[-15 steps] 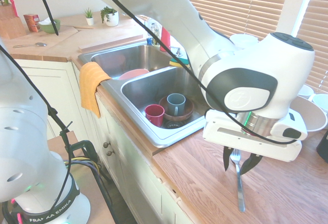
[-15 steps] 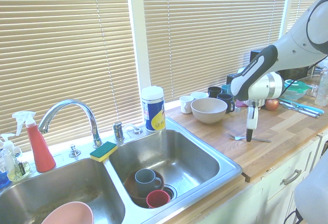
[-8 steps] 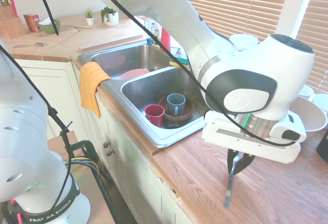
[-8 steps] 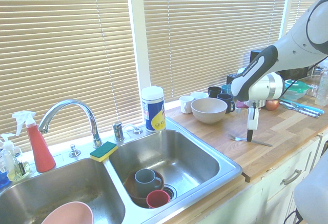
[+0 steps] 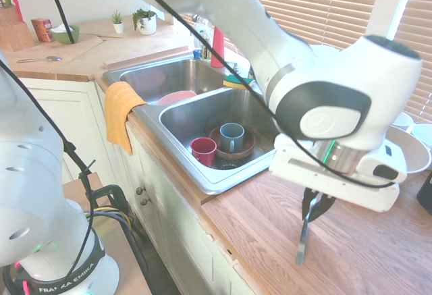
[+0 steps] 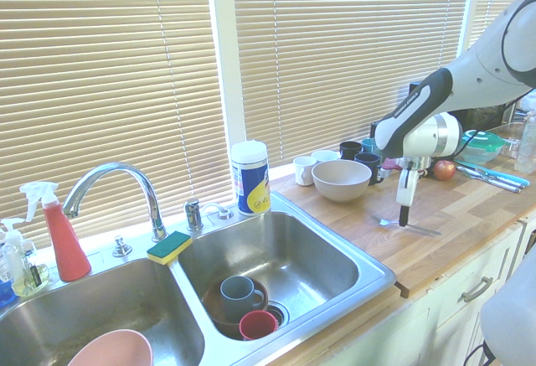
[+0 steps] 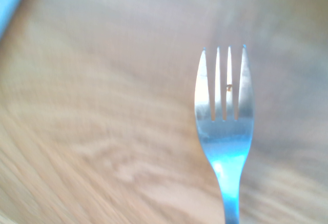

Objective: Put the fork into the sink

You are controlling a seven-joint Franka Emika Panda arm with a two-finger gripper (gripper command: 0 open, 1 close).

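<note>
First exterior view, left to right: steel sink (image 5: 177, 131) at nine o'clock holding mugs; at four o'clock, hand (image 5: 313, 208) pointing down, fingers clamped together on fork (image 5: 303, 236), handle hanging low over wooden tabletop (image 5: 270, 227). Wrist view: four tines, blurred wood beneath.

In the wrist view the wooden table (image 7: 102, 131) is all blurry, and the fork (image 7: 224, 126) is cut off at the bottom edge, so its handle does not show. In the first outside view the big white arm hides part of the sink (image 5: 202, 116) and the top of the fork (image 5: 303, 237). At the right edge a bowl (image 5: 405, 150) is half hidden. In the second outside view the pink bowl (image 6: 113, 351) is cut off at the bottom.
</note>
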